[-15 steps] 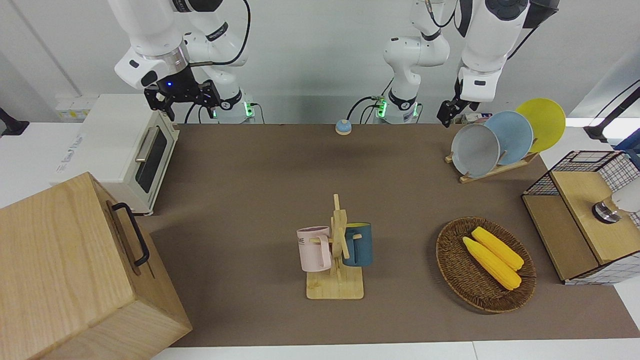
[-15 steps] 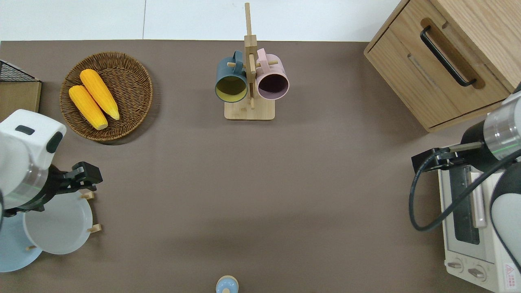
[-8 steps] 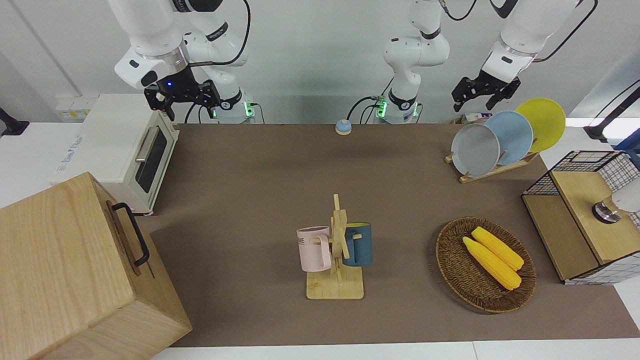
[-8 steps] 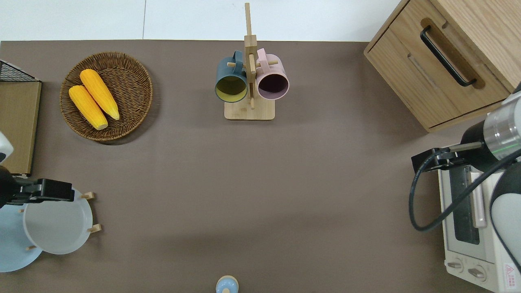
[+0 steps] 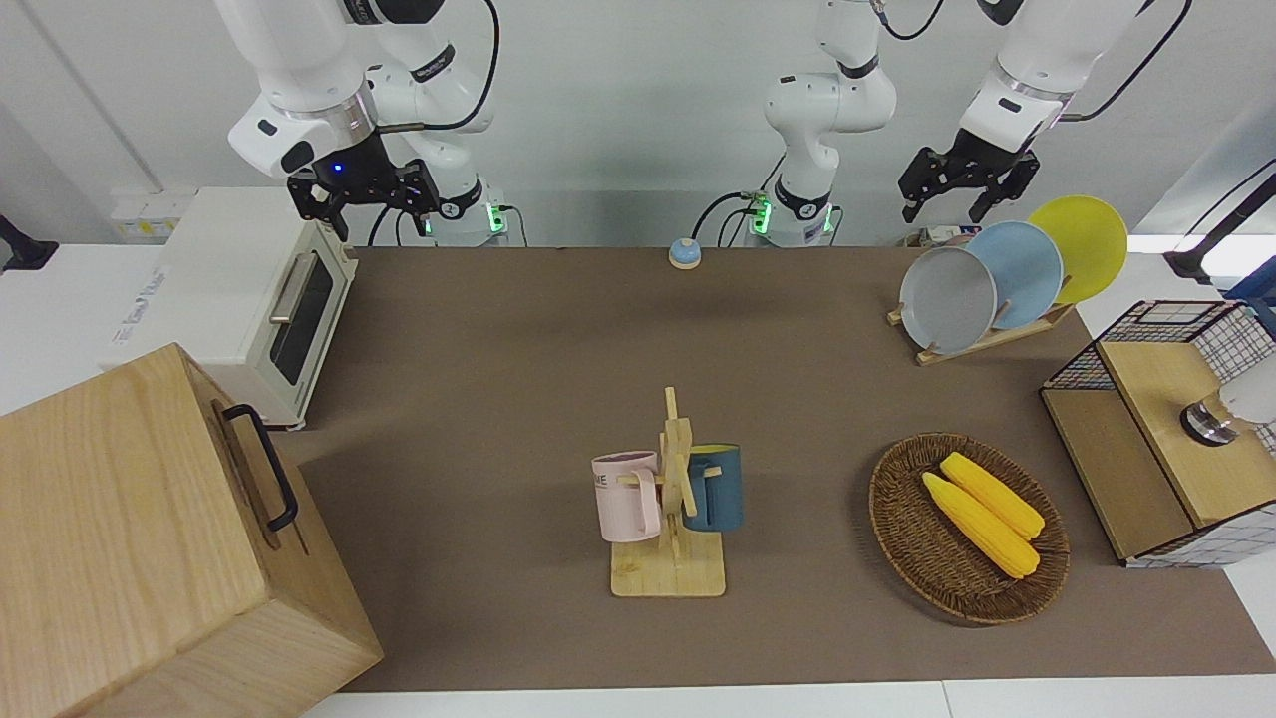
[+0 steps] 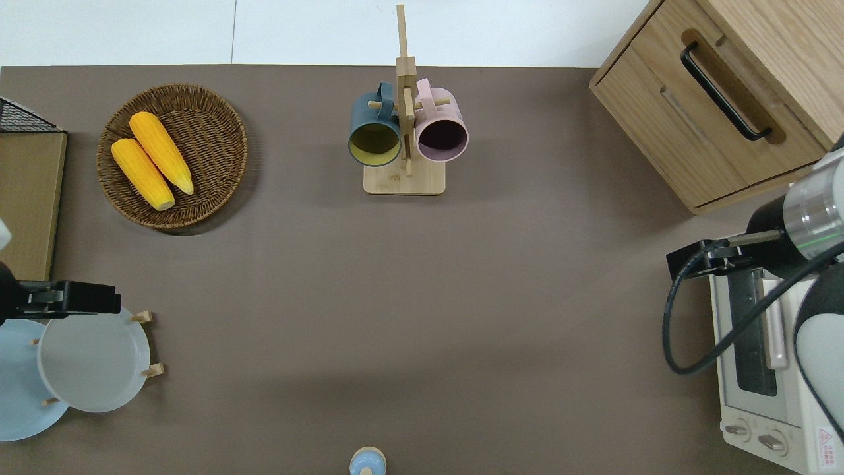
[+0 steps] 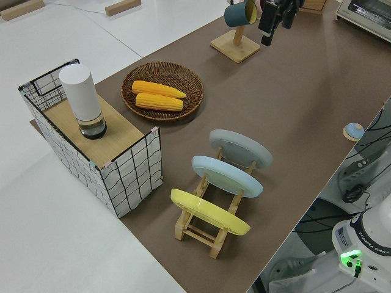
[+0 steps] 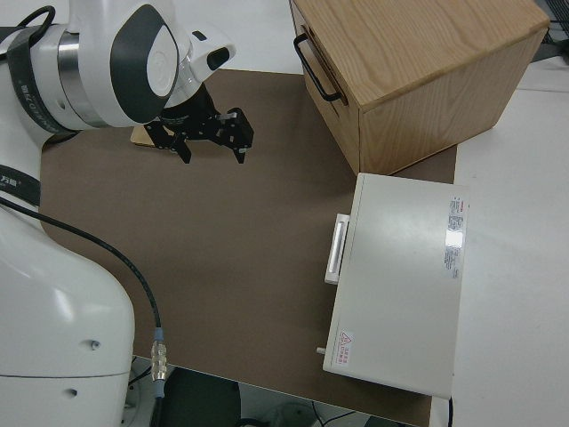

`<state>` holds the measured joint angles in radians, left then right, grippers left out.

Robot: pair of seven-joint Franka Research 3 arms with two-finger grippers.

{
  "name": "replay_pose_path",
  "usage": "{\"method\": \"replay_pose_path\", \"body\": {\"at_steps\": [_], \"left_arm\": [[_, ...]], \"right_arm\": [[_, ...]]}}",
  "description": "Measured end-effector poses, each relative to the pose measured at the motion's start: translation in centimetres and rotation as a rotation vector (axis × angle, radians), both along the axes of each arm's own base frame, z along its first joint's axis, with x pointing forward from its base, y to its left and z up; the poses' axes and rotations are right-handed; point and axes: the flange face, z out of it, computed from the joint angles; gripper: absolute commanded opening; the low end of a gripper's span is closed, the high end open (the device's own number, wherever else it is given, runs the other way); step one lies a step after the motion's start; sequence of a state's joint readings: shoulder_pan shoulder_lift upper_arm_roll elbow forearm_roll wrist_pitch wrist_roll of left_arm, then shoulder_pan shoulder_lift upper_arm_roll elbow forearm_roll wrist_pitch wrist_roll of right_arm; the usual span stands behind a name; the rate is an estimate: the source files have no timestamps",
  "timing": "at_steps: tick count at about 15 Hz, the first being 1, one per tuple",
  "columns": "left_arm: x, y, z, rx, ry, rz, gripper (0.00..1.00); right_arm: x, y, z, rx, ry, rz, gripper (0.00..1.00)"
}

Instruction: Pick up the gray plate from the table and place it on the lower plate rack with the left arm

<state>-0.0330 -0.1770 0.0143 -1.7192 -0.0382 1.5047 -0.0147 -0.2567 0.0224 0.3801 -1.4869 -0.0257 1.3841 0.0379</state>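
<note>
Three plates: all standing in the rack (image 5: 982,339), so the placing looks done and only the pull-away is left, by my reading.
Front view, plate: gray plate (image 5: 947,299) sits at upper right of the frame, leaning in the slot at the end of the row, with the blue plate (image 5: 1019,273) and yellow plate (image 5: 1082,245) lined up beside it.
Front view, left gripper: up in the air at upper right (image 5: 957,194), fingers spread, nothing between them, clear of every plate.
Front view, right arm: parked, its gripper (image 5: 361,194) spread and empty at upper left.
Front view, table: brown table (image 5: 518,349) carries the mug tree (image 5: 676,499) at centre and the corn basket (image 5: 965,529) at lower right.
Overhead view, plate: gray plate (image 6: 93,359) at lower left, resting against the rack pegs (image 6: 148,343), overlapping the blue plate (image 6: 16,389) at the frame's edge.
Overhead view, left gripper: black body (image 6: 69,298) at the left edge, over the table just above the plate's rim in the frame, not touching it.
Left side view, rack: rack (image 7: 211,229) at lower centre, gray plate (image 7: 240,148) uppermost of the three, seated upright-tilted in its slot.
Left side view, left gripper: hanging at top centre (image 7: 276,21), carrying nothing.
Right side view, right gripper: at upper left (image 8: 209,133), fingers apart, gripping nothing.
</note>
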Motion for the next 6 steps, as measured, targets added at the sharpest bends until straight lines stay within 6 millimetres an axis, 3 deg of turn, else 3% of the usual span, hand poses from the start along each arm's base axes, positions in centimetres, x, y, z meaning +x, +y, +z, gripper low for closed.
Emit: {"method": "replay_pose_path", "body": {"at_steps": [6], "left_arm": [[-0.02,0.27,0.45,0.023,-0.011,0.060,1.00]], "right_arm": [[0.00,0.00,0.00,0.000,0.000,0.000,0.983]]}}
